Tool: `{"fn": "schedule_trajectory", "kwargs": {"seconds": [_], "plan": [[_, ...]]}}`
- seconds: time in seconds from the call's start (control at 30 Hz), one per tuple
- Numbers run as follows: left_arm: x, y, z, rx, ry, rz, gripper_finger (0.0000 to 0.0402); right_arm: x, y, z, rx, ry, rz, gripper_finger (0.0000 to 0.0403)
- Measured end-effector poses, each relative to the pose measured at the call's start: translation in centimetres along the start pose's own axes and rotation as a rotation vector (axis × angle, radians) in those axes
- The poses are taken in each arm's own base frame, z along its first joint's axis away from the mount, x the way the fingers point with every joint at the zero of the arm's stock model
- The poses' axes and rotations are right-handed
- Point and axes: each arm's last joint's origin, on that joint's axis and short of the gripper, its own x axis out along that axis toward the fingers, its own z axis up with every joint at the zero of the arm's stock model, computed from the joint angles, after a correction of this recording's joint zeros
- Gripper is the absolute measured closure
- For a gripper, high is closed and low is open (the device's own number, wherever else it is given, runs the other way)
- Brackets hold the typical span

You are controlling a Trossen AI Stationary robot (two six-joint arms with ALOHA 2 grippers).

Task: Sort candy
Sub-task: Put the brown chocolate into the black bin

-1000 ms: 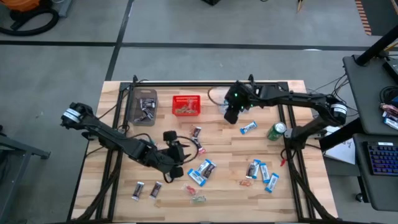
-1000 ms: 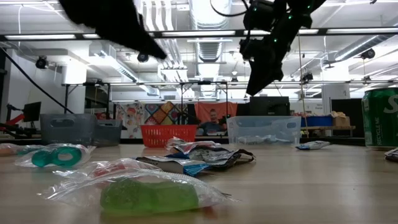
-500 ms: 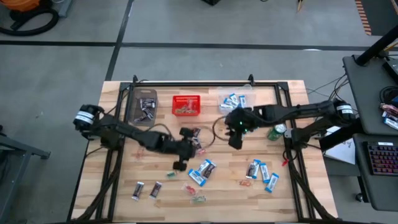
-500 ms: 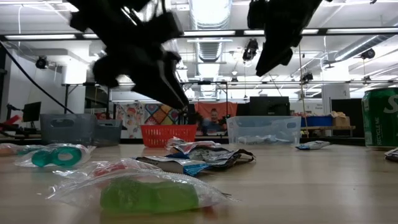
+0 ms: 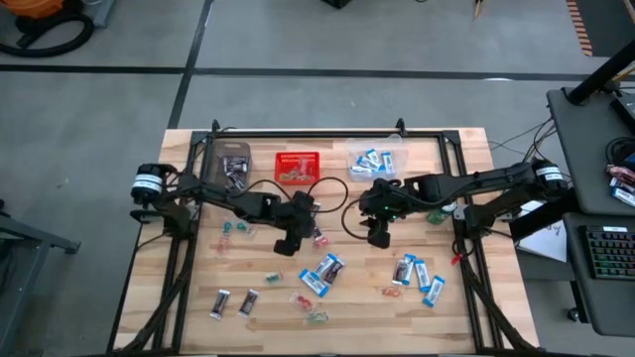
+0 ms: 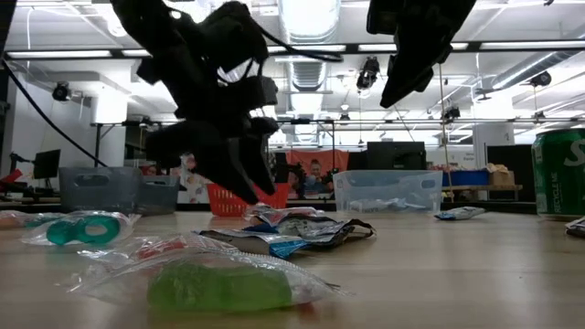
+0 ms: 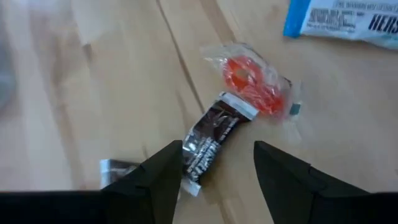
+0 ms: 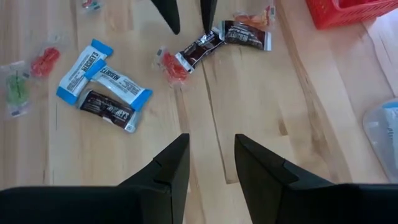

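Observation:
A dark brown mini bar [image 7: 208, 140] lies flat on the wooden table [image 5: 466, 248] beside a red ring sweet [image 7: 252, 84] in clear wrap. My left gripper [image 7: 217, 149] hangs open just above the bar, one finger on each side, without touching it. It also shows in the high view [image 5: 288, 246] and the low view [image 6: 254, 187]. My right gripper [image 8: 211, 143] stands open and high over the table's middle [image 5: 377, 236], holding nothing. More candy lies around: blue-and-white packets [image 8: 121, 84], another dark bar [image 8: 247, 34], and a green sweet [image 6: 219, 288].
Along the far edge stand a grey bin [image 5: 233, 169], a red mesh basket [image 5: 298, 167] and a clear bin [image 5: 375, 161] with blue packets. A green can [image 5: 442, 208] stands by the right arm. Loose candy is scattered over the near half [image 5: 417, 273].
My left gripper has swung toward the table's middle and sunk close to the table, over the dark bar. My right gripper has come from over the clear bin toward the near edge, staying high.

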Motion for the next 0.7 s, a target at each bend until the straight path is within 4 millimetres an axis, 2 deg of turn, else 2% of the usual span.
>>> {"fn": "schedule_trajectory", "kwargs": {"seconds": [0.2,0.37,0.53,0.7], "plan": [[2.5,0.1,-0.7,0.025,0.005,-0.008,0.0219,0.0,0.0,0.0,0.003,0.001,0.000,0.0289],[3.5,-0.1,-1.1,0.039,0.025,-0.021,0.0228,0.0,0.0,0.0,0.027,0.001,0.000,0.0285],[3.5,0.0,-1.2,0.035,0.026,-0.025,0.0271,0.2,0.0,-0.1,0.036,0.001,0.001,0.0286],[3.1,0.2,-1.1,0.024,0.016,-0.015,0.0349,0.3,0.5,-0.3,0.042,-0.007,0.013,0.0294]]}}
